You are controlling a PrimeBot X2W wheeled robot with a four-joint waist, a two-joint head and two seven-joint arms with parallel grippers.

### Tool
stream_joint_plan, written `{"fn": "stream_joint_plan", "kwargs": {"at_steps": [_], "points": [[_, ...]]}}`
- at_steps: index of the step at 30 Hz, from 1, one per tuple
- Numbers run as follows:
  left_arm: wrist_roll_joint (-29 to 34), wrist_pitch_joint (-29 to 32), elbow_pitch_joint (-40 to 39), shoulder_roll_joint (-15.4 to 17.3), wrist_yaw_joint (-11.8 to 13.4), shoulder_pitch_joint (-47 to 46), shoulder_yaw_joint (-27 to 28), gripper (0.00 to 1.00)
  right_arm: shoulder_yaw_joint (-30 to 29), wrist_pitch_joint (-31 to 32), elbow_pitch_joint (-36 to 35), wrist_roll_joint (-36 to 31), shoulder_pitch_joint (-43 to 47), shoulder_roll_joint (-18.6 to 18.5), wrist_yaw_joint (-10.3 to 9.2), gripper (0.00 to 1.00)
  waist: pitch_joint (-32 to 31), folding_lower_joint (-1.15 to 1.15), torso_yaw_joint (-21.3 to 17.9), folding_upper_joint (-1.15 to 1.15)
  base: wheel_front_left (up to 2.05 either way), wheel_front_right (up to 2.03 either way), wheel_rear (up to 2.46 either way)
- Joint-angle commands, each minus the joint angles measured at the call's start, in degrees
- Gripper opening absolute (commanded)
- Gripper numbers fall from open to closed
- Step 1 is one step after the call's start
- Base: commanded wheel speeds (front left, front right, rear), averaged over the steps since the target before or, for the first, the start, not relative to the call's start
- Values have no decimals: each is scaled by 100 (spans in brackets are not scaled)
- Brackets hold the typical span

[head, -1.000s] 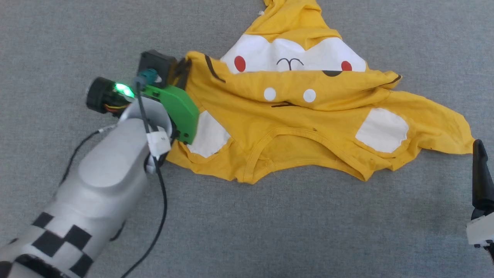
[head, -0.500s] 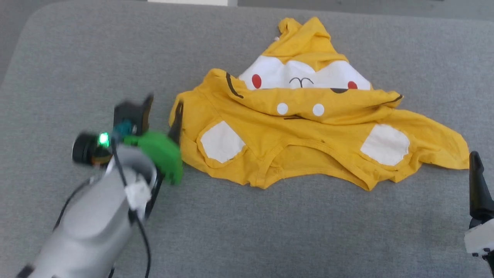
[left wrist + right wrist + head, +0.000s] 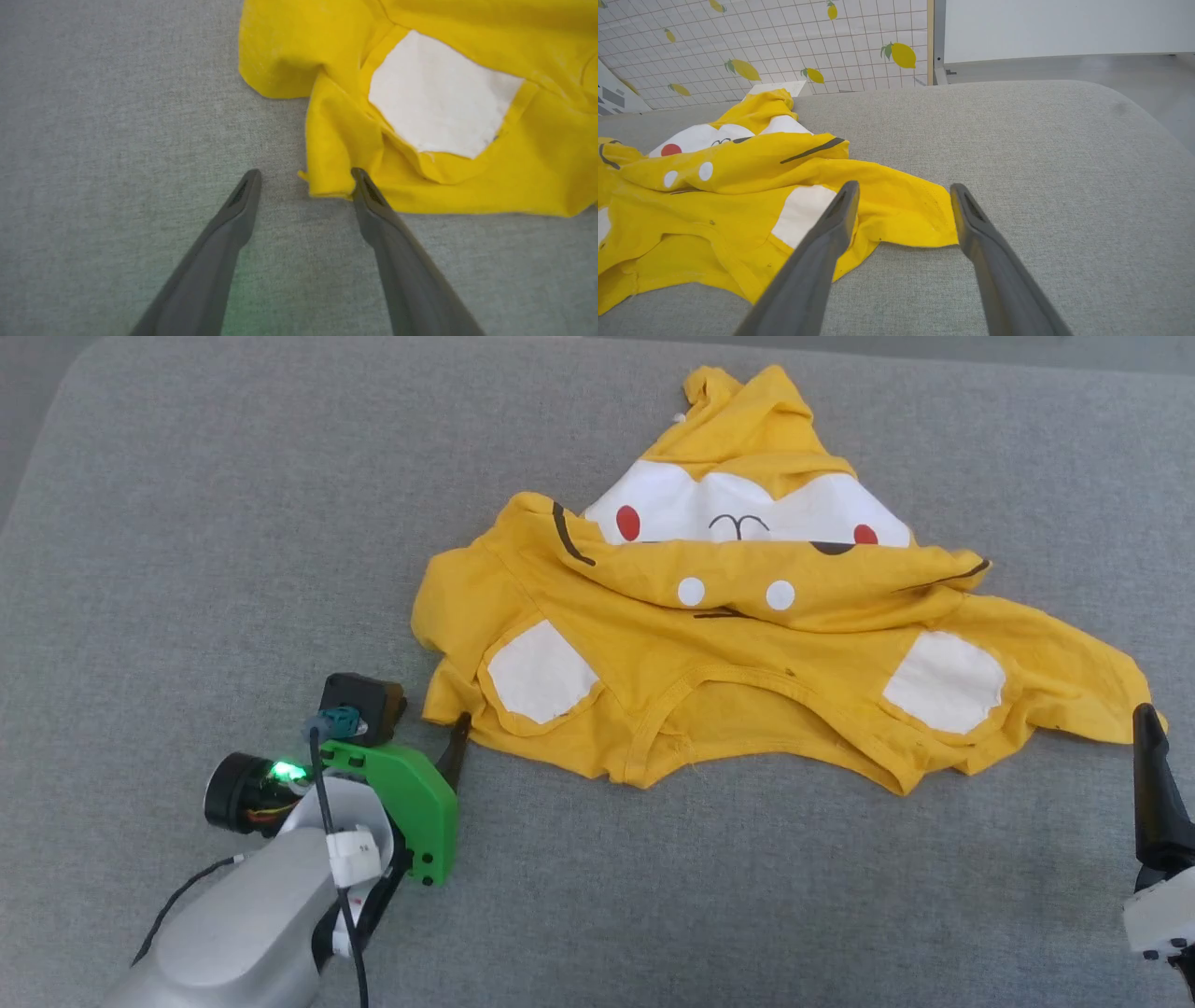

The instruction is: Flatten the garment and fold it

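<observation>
Head view has the garment (image 3: 747, 644) crumpled at upper centre of the grey bench (image 3: 233, 523), with the left end effector (image 3: 427, 723) spread wide and empty just beside its lower-left corner and the right end effector (image 3: 903, 187) wide and empty by its right sleeve.

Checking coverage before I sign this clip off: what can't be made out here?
1. Head view: the garment is folded over itself, hiding part of its printed face.
2. Head view: the right gripper is cut by the right edge.
3. Left wrist view: whether the left gripper touches the garment's corner is unclear.
</observation>
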Motion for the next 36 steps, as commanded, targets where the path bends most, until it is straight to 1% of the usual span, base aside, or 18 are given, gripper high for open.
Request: {"fn": "stream_joint_plan", "kwargs": {"at_steps": [1, 2, 3, 4, 5, 7, 9, 11, 13, 15, 18, 20, 22, 24, 26, 28, 31, 36], "points": [[-16, -7, 96, -65, -35, -74, -4, 100, 0, 6, -35, -21, -61, 0, -9, 100, 62, 0, -28, 0, 0, 0, 0], [-3, -27, 165, -92, -68, -101, -20, 100, -3, 4, -37, -20, -71, 0, -9, 100, 82, 0, -34, 0, 0, 0, 0], [19, -74, 252, -131, -116, -140, -38, 55, -7, 0, -34, -20, -81, 0, -9, 100, 101, 0, -38, 0, 0, 0, 0], [32, -150, 319, -168, -147, -172, -31, 0, -10, -5, -30, -20, -87, 0, -9, 100, 115, 0, -39, 0, 0, 0, 0], [133, -432, 527, -249, -278, -272, -49, 0, -2, -19, 0, -16, -110, 0, -9, 100, 134, 0, -41, 0, 0, 0, 0], [175, -590, 619, -277, -316, -312, -36, 0, -3, -26, 24, -12, -116, 0, -9, 100, 117, 0, -33, 0, 0, 0, 0], [192, -753, 636, -272, -305, -314, 14, 0, -4, -27, 48, -14, -114, 0, -9, 100, 74, 0, -23, 0, 0, 0, 0], [189, -916, 559, -223, -236, -264, 98, 0, -8, -27, 64, -22, -110, 0, -9, 100, 15, 0, -10, 0, 0, 0, 0], [119, -1048, 346, -156, -91, -137, 238, 0, -20, -27, 77, -25, -94, 0, -9, 100, -47, 0, 5, 0, 0, 0, 0], [12, -1156, 29, -57, 116, 96, 394, 0, -27, -28, 92, -20, -71, 0, -9, 100, -106, 0, 18, 0, 0, 0, 0], [-203, -1251, -561, 165, 535, 659, 638, 0, -8, -30, 130, 4, -32, 0, -9, 100, -188, 0, 17, 0, 0, 0, 0], [-417, -1338, -1045, 366, 945, 1239, 873, 0, -5, -44, 179, 45, 18, 0, -9, 100, -240, 0, 15, 0, 0, 0, 0], [-624, -1469, -1441, 536, 1298, 1789, 1125, 0, -19, -59, 232, 87, 78, 0, -9, 100, -273, 0, 25, 0, 0, 0, 0], [-858, -1628, -1763, 665, 1546, 2310, 1425, 0, -42, -68, 289, 128, 137, 0, -9, 100, -294, 0, 50, 0, 0, 0, 0], [-993, -1742, -2013, 749, 1713, 2730, 1640, 0, -62, -78, 336, 138, 178, 0, -9, 100, -311, 0, 79, 0, 0, 0, 0], [-1060, -1811, -2214, 823, 1799, 2999, 1805, 0, -64, -60, 367, 120, 189, 0, -9, 100, -313, 0, 110, 0, 0, 0, 0], [-1057, -1857, -2433, 925, 1847, 3153, 1945, 0, -3, 51, 364, -23, 144, 0, -9, 100, -305, 0, 159, 0, 0, 0, 0], [-934, -1789, -2679, 1033, 1845, 3007, 1897, 0, 346, 616, 257, -538, -170, -38, -9, 100, -198, 0, 193, 0, 0, 0, 0]]}}
